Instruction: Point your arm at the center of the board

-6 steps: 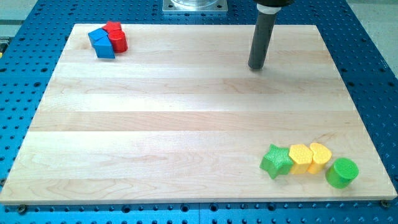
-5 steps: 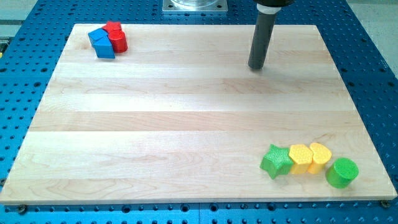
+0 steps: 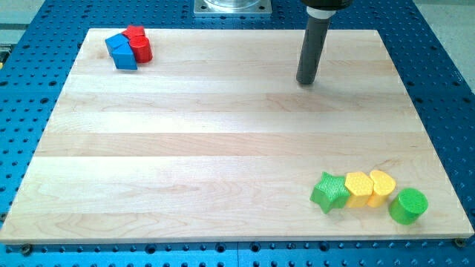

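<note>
Single high view, angled down over the whole board [image 3: 185, 133].

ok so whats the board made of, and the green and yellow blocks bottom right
Board: looks like pale wood, matt, with visible grain and plank seams. Green star block, two yellow blocks and green cylinder: probably plastic, with fine ridges that suggest 3D printing.

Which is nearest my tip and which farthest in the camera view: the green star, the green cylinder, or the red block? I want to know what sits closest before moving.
Measured from my tip, near the view's top right:
1. green star, toward the view's bottom right.
2. green cylinder, farther right, near the bottom right corner.
3. red block, at the view's top left corner.
</note>
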`<state>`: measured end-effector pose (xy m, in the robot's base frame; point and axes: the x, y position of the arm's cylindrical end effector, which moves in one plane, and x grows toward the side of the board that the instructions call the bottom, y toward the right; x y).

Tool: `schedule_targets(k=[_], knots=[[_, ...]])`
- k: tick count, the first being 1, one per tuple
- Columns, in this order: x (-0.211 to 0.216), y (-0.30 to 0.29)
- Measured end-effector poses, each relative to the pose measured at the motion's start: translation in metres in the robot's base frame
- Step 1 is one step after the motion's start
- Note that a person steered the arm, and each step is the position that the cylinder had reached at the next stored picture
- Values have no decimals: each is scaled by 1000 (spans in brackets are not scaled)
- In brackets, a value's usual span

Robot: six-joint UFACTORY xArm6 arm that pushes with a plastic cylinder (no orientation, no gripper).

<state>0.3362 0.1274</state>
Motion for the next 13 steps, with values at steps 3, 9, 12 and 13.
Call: schedule_targets(k=[3,9,12,13], knots=[[57,-95],[62,-302],[72,-273],[79,-190]])
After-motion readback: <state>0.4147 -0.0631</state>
